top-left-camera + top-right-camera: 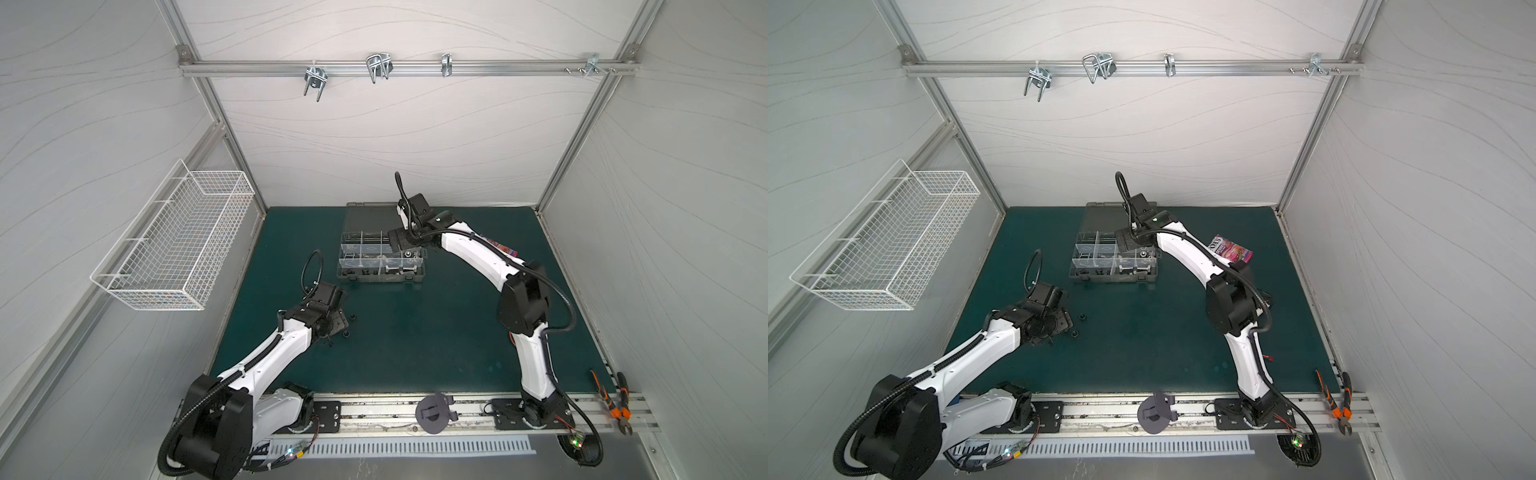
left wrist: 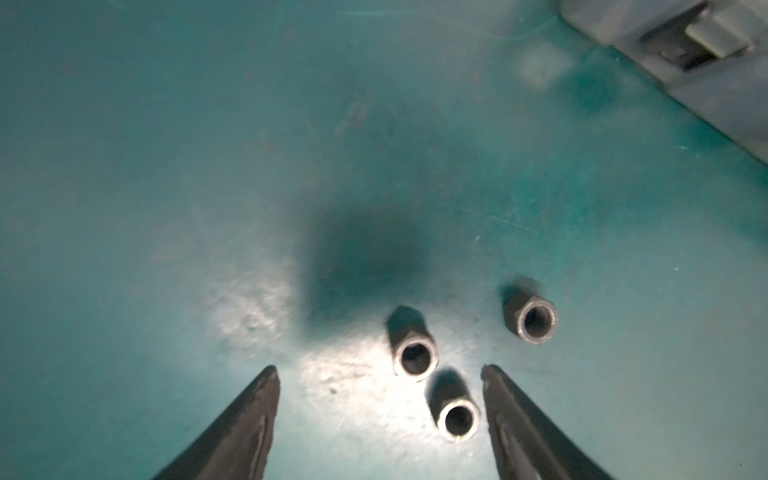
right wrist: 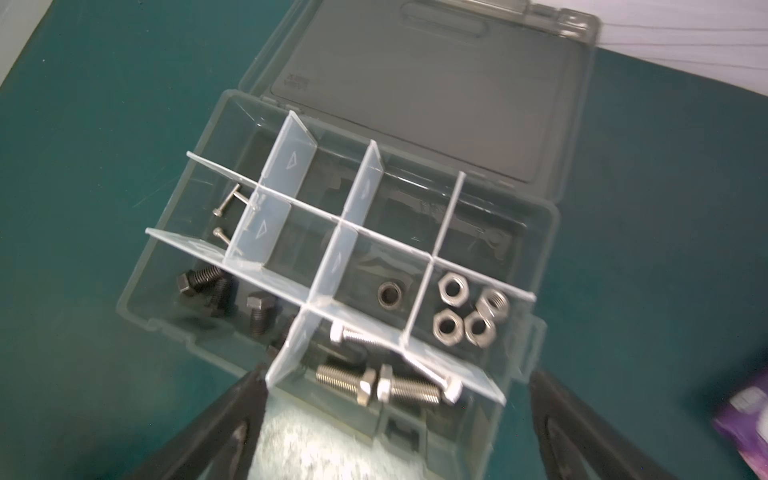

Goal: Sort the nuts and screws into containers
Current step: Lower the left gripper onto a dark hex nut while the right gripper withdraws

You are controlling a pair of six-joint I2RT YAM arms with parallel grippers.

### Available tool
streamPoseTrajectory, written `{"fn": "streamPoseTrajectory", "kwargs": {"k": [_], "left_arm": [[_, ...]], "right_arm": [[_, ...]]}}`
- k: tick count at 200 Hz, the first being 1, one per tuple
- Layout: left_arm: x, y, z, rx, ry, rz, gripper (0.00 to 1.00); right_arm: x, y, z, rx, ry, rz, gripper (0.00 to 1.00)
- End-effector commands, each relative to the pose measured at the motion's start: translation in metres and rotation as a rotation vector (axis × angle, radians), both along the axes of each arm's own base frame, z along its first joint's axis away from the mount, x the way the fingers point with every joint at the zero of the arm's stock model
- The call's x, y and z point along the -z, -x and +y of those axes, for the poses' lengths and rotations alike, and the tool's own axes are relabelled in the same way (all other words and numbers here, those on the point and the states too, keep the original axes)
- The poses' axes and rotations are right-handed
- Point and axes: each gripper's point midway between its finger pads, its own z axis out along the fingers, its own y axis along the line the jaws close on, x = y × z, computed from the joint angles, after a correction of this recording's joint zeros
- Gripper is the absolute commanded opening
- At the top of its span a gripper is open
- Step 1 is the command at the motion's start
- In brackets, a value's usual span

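Jaws parted and empty, the left gripper [image 2: 379, 374] brackets one of three small dark hexagonal nuts [image 2: 457, 417] on the teal mat [image 2: 166, 166], apparently to pinch it. The right gripper [image 3: 397, 374] gapes empty over the grey plastic organizer case [image 3: 415, 83], where a lone dark nut [image 3: 390, 295] has its own compartment [image 3: 374, 266].

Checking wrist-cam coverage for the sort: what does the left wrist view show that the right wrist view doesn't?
Left wrist only: three loose black hex nuts standing on the teal mat, one sitting inside the open left gripper. Right wrist only: the grey plastic organizer case with compartments holding silver hex nuts, silver hex-head bolts, black bolts, thin silver screws and one dark nut alone; the right gripper open. Both: the mat and part of the case.
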Motion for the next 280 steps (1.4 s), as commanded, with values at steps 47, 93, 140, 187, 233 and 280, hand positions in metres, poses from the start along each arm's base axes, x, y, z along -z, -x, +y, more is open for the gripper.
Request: {"fn": "streamPoseTrajectory", "kwargs": {"k": [47,93,140,187,233,280], "left_arm": [[-0.003,-0.028,-0.018,0.043,0.051,0.003,0.61],[0.012,-0.024,-0.019,0.032,0.042,0.079,0.50],[0.021,-0.020,-0.017,0.020,0.032,0.106,0.45],[0.028,-0.007,-0.012,0.003,0.015,0.155,0.43],[0.033,-0.002,-0.012,-0.004,0.023,0.176,0.39],[0.035,0.002,-0.011,-0.011,0.021,0.198,0.35]], "right_arm": [[-0.011,0.035,-0.051,0.120,0.023,-0.004,0.99],[-0.018,0.046,-0.064,0.144,0.025,-0.009,0.99],[-0.024,0.049,-0.068,0.148,0.023,-0.015,0.99],[-0.026,0.050,-0.069,0.148,0.021,-0.017,0.99],[-0.028,0.048,-0.066,0.144,0.015,-0.021,0.99],[-0.035,0.045,-0.065,0.133,0.012,-0.036,0.99]]}}
